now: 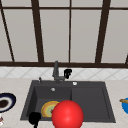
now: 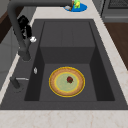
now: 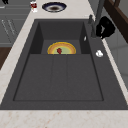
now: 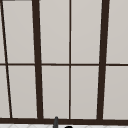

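No readable text or label shows, as far as visible.

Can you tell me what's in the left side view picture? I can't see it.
A yellow plate with a small red thing in its middle lies in the basin of a dark sink. A black hand hovers by the tall faucet at the left.

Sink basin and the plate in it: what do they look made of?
The sink looks like dark matte composite or stone: even charcoal, no glints. The plate looks like glazed ceramic, with yellow-orange rings round a green centre. The right hand is by the faucet.
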Action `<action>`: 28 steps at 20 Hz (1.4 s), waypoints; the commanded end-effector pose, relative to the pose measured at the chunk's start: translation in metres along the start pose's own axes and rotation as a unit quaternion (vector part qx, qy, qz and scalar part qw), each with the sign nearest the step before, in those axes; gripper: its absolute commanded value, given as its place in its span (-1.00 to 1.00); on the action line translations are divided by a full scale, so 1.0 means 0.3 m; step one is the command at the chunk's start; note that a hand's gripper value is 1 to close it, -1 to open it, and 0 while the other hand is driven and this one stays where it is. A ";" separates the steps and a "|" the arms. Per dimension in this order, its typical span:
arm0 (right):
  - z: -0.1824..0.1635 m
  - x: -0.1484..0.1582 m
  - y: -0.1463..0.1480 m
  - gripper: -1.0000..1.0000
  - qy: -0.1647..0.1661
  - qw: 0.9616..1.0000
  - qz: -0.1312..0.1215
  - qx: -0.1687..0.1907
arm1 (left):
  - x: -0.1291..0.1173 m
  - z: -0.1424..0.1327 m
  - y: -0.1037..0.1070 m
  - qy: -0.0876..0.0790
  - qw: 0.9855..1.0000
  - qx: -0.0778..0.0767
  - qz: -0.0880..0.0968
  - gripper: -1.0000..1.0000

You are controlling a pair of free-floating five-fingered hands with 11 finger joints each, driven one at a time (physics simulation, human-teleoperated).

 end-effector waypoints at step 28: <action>-0.051 0.082 -0.029 1.00 0.046 0.998 0.033 0.012 | 0.000 0.000 0.000 0.000 1.000 0.000 0.000 0.00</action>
